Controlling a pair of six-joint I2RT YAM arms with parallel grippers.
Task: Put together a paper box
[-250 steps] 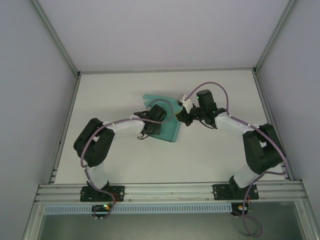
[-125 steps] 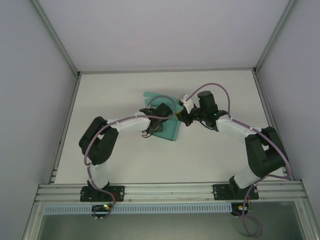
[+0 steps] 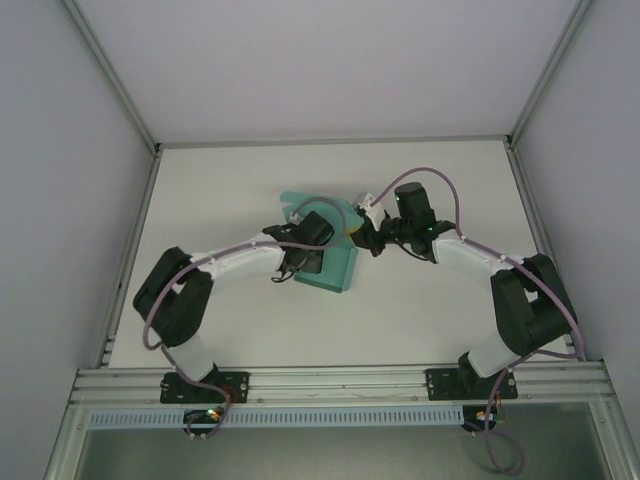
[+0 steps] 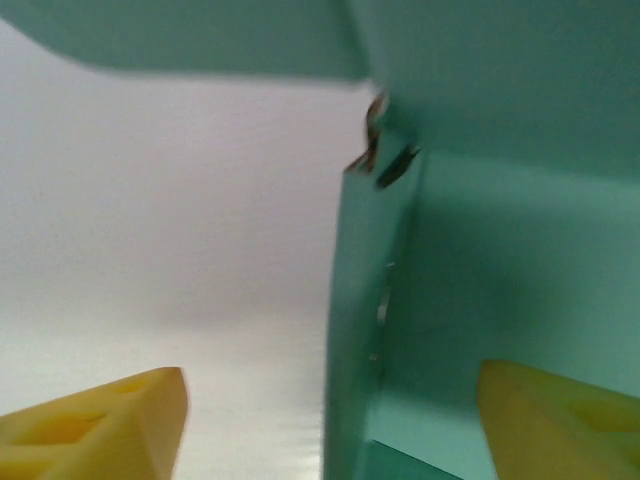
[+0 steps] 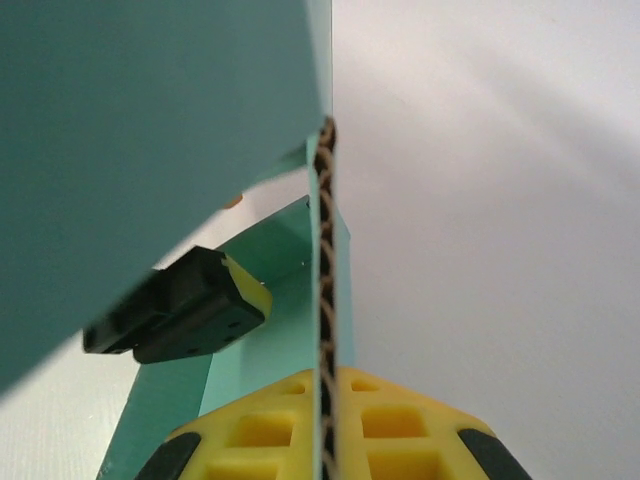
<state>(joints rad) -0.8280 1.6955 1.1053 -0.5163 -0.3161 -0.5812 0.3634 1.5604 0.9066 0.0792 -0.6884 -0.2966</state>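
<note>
The right end effector (image 5: 325, 440) is clenched on a thin wall edge of the paper box (image 3: 338, 268). The left end effector (image 4: 330, 405) stands spread, straddling another wall and gripping nothing. The box sits mid-tabletop (image 3: 250, 180), partly folded. It looks light, bendy and easily creased (best pinched at edges near folds). No labels or writing show.

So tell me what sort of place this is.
Probably a lab robot cell: a white table walled by plain grey panels on aluminium framing, with a left arm and right arm bolted to a rail at its near edge.
</note>
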